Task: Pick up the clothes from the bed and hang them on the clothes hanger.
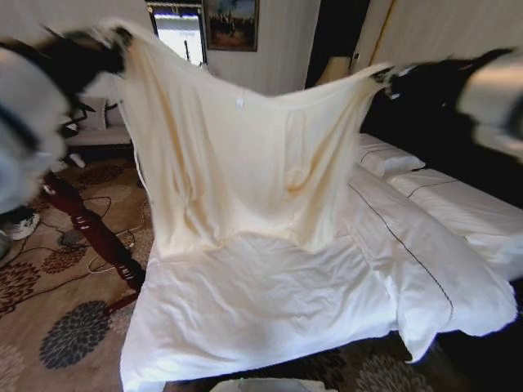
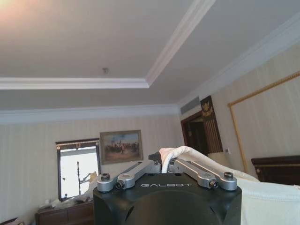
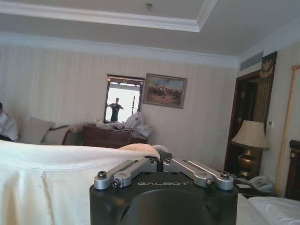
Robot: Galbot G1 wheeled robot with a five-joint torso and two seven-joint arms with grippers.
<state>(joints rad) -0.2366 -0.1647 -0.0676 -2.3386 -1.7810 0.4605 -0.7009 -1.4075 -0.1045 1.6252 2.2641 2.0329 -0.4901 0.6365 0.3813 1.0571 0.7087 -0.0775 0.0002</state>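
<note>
The bed [image 1: 270, 302] fills most of my head view, white sheets wrinkled, pillows toward the dark headboard on the right. Over it I have the clothes [image 1: 237, 155] stretched wide like a curtain: a cream garment held up by its two top corners, its lower hem just touching or barely clear of the sheet, I can't tell which. Beside the bed on my left leans a dark red wooden post [image 1: 94, 229] over the patterned carpet.

My left end effector [image 1: 121, 37] is high on the left, pressed together on one corner; in the left wrist view the left end effector [image 2: 164, 164] has a roll of cream fabric pinched at its tip. My right end effector [image 1: 384, 75] holds the other corner, and the right wrist view shows its fingers [image 3: 161, 161] closed on the hem.

To do this lift well, I judge I should keep both arms level and the spread taut, raise until the hem clears the sheets, and avoid pulling the corners farther apart, which might slip thin fabric from a pinch.

No containers are in sight.
</note>
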